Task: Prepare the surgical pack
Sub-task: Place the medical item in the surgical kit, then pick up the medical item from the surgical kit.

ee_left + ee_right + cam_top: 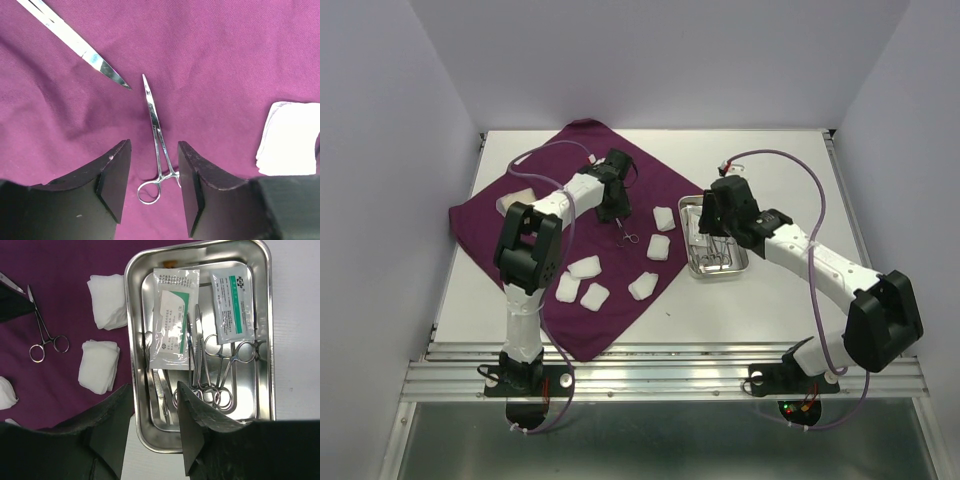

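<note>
Left of the steel tray (267,340), on the purple cloth (650,180), the left gripper (153,147) hovers with jaws parted astride ring-handled forceps (156,132), which lie flat and untouched. They look placed, so a straight lift clear of the rings should avoid dragging them. Gauze pads (106,300) sit between forceps and tray. Over the tray the right gripper (155,390) is spread and empty; it should take one of the instruments (210,370) by its shank. Two sealed packets (175,315) in the tray carry print too small to read.

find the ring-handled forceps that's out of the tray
In the left wrist view the forceps lie on the purple cloth, handles between the open fingers of the left gripper, near a gauze pad.
</note>
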Robot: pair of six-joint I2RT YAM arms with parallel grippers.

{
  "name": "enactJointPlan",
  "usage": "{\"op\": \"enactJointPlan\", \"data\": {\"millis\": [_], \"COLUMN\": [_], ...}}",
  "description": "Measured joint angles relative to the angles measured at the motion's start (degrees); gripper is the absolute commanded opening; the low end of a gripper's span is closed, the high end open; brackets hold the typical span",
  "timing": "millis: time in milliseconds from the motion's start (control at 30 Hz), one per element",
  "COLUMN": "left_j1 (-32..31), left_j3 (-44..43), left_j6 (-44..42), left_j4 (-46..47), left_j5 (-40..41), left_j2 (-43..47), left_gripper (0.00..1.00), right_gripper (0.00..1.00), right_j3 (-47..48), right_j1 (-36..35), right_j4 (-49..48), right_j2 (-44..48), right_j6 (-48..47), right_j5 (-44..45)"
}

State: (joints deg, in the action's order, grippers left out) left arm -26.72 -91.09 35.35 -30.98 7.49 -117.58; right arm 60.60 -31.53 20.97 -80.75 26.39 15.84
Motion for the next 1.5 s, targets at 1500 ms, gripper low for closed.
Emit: {"op": "enactJointPlan", "data": {"millis": [1500], "left_j1": [19.1], "left_j3": [15.7], "left_j6": [-3.5], "left_j4": [4.4], "left_j5": [-1.0], "left_j2": [7.3], "left_gripper": [0.48], "right_gripper": [0.45], "right_j3": [52.7], "right_j1": [-15.1], "right_j4": [10.3], "right_j2": [-55.2], "right_j6": [-4.3], "right_j5": [-3.6]}}
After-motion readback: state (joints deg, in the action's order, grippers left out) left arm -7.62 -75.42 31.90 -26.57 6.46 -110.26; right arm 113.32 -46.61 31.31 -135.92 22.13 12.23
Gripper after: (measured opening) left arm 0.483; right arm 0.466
